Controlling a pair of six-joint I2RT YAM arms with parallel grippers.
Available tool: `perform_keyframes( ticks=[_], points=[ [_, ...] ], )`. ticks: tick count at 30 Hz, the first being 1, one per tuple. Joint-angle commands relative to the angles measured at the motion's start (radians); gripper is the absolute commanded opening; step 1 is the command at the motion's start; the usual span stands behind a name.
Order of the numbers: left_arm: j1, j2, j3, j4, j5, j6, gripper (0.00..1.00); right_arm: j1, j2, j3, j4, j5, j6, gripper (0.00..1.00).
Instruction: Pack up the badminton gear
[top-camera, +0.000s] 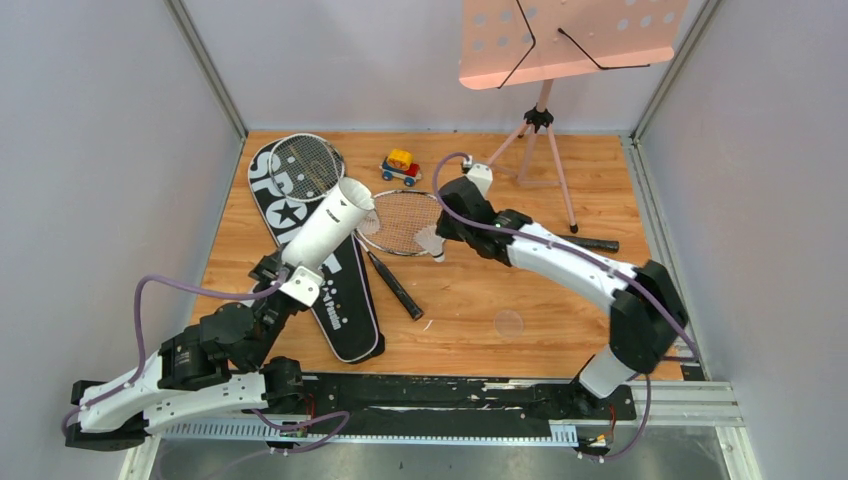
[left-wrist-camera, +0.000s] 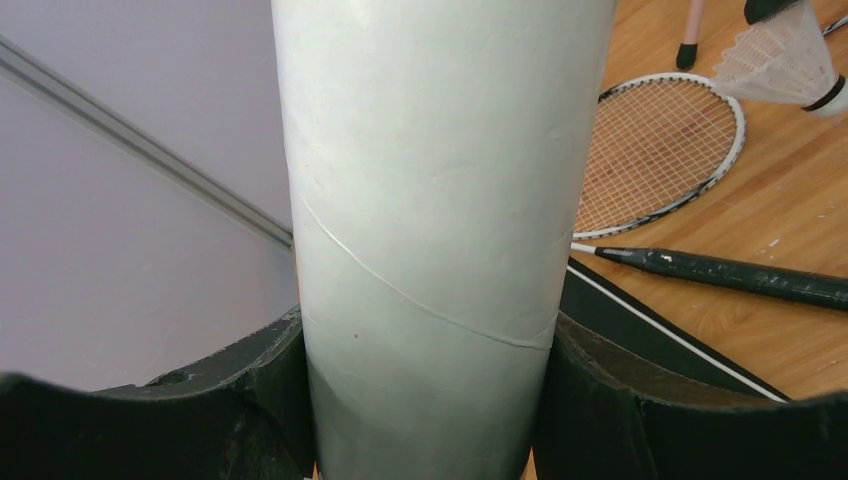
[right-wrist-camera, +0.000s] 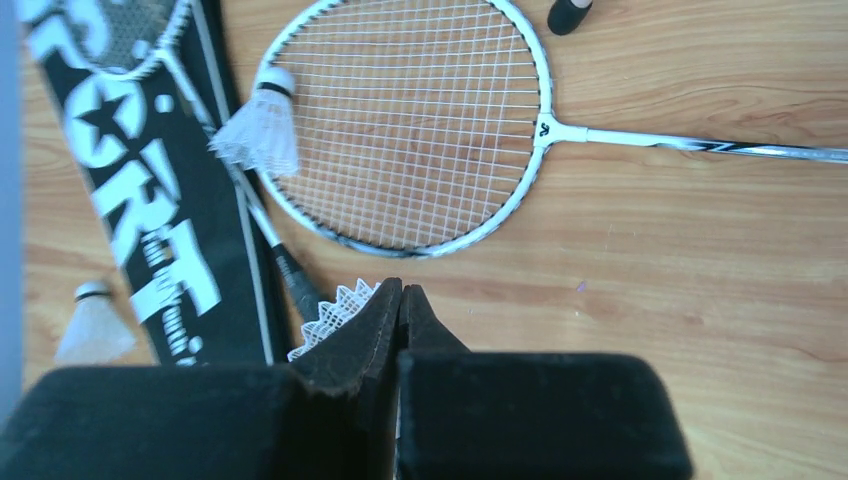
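**birdie_fan:** ok so where's the big stuff sitting?

**yam_watcher:** pink music stand (top-camera: 560, 45) at the back is the biggest thing, not gear though. The black SPORT bag (top-camera: 350, 320) lies flat on the left of the wooden table (top-camera: 470, 300), running near to far. One racket (top-camera: 305, 165) has its head on the bag's far end, handle angling off onto the wood. The other racket (top-camera: 400, 222) lies just right of it, shaft pointing right.

**birdie_fan:** and the tube? grippers?

**yam_watcher:** left gripper (left-wrist-camera: 425, 400) has the white tube (top-camera: 330, 225) clamped near its bottom end, fingers (left-wrist-camera: 250, 390) pressed on both sides. The tube is tilted up over the bag, mouth toward the other racket's head. Right gripper (right-wrist-camera: 400, 300) is squeezed fully together, pinching the feathers of a shuttlecock (right-wrist-camera: 335, 315) right by that head. A second shuttlecock (right-wrist-camera: 258, 130) lies on that racket's rim, a third shuttlecock (right-wrist-camera: 92, 325) on the wood left of the bag. Tiny toy car (top-camera: 400, 165) sits behind the rackets.
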Motion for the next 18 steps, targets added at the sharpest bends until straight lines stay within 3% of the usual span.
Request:
perform_keyframes(
  ticks=[1, 10, 15, 18],
  points=[
    [0.005, 0.008, 0.034, 0.041, 0.074, -0.023, 0.59, -0.004, -0.256, -0.141, 0.207, -0.05, -0.045, 0.0],
    [0.005, -0.045, 0.034, 0.074, 0.336, -0.017, 0.59, -0.005, -0.793, -0.473, 0.537, -0.23, -0.092, 0.0],
    [0.005, -0.05, 0.02, 0.078, 0.568, -0.013, 0.59, -0.005, -0.962, -0.533, 0.65, -0.393, -0.105, 0.0],
    [0.004, -0.029, 0.018, 0.072, 0.634, -0.014, 0.59, -0.005, -1.004, -0.532, 0.675, -0.502, -0.091, 0.0]
  ],
)
